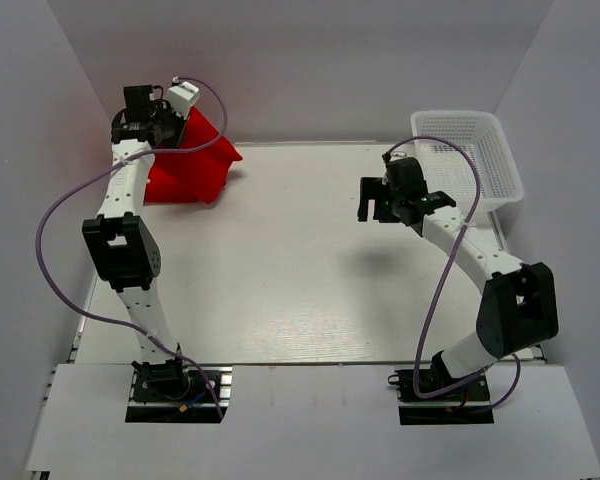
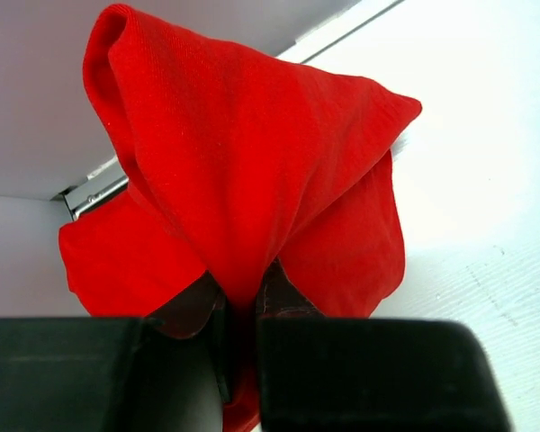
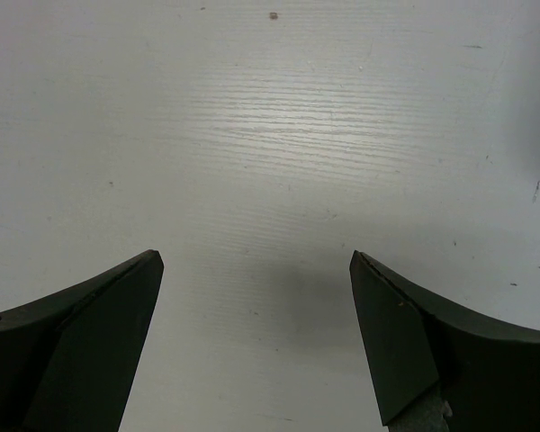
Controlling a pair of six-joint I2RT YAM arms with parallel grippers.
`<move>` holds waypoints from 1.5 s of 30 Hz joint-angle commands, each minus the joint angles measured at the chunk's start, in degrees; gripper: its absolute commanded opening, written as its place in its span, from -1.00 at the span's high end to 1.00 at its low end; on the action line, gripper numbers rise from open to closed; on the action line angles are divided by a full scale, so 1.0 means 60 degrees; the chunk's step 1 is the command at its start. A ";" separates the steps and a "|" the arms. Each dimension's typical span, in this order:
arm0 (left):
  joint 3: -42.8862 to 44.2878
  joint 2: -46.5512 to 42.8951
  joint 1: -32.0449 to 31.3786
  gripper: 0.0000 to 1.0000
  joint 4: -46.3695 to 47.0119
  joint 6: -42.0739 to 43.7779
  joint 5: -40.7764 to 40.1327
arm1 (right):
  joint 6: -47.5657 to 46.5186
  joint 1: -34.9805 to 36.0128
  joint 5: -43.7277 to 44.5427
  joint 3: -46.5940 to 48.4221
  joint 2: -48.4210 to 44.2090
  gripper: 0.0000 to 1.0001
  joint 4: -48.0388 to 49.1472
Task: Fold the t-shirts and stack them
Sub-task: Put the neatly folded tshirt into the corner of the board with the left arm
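Here the shirt (image 2: 252, 180) hangs at the table's (image 1: 280, 280) far left corner, pinched up by one fold so that the cloth falls from the grip in a loose, tent-like drape. Its lower part rests on the surface close to the back wall. Whether a second shirt lies under that red heap I cannot tell. Holding it by a single raised fold makes sense as a way to let the weight of the cloth pull the garment open and to free it from the corner, where there is too little room to spread it flat.

The left gripper (image 2: 241, 301) is clenched on that fold. The fingers stand nearly together with red cloth squeezed between them, and the arm reaches far back over the left edge to get there.

The right gripper (image 1: 375, 205) is released, jaws spread wide with nothing between them. It hovers over bare surface toward the far right, well apart from the shirt. That reads as waiting, ready to take a second hold once the cloth is brought toward the middle.

The basket (image 1: 505, 170) sits at the far right corner, just beyond the right arm.

By my judgement the folding is not yet begun; the shirt must first be laid out flat.
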 commanded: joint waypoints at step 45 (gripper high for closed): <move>0.1984 0.2148 0.2828 1.00 0.1433 -0.1984 0.0718 | 0.0338 0.0058 0.1147 0.3148 0.1569 -0.81 -0.1402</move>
